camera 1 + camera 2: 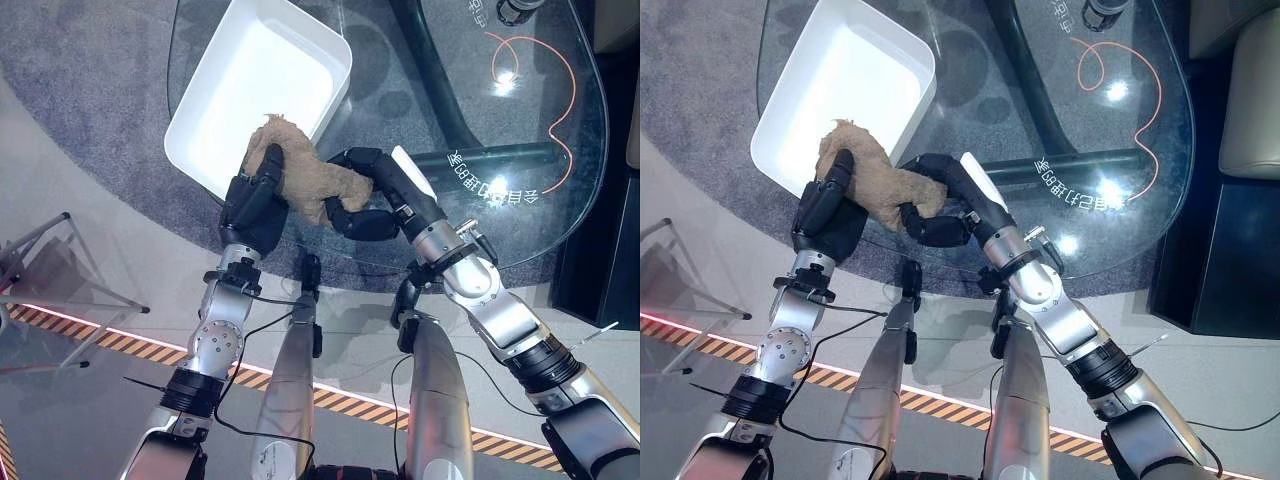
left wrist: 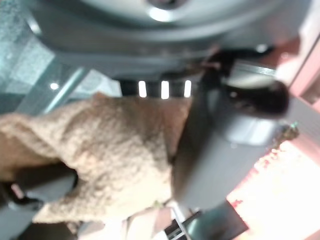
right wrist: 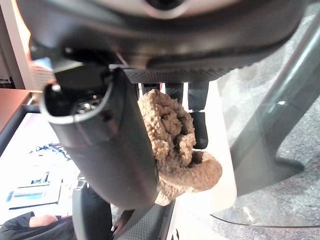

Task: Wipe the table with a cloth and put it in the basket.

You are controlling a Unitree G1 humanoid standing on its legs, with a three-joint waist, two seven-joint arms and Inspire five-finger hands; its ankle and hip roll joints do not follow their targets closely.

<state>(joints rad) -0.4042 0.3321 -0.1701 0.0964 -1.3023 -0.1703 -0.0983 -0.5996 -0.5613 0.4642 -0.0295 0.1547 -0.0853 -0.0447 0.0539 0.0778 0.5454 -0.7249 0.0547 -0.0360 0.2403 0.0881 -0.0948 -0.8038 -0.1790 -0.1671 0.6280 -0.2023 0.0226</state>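
Both hands, left hand (image 1: pixel 255 205) and right hand (image 1: pixel 372 205), grip cloth (image 1: pixel 305 175) beside basket (image 1: pixel 200 140).

My round glass table (image 1: pixel 520 215) bears a white basket (image 1: pixel 230 60) near its left edge, an orange cord (image 1: pixel 560 95) looping across its far right, and a dark object (image 1: pixel 518 10) at its far rim.

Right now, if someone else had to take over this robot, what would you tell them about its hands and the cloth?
Left hand: shut on the fuzzy tan cloth.
Right hand: also curled round that cloth, at its other end.
The cloth hangs bunched between both hands, over the near rim of the white rectangular plastic basket on the round glass table.
Whether wiping is finished cannot be told.
Left: move the cloth over the basket and release it inside.
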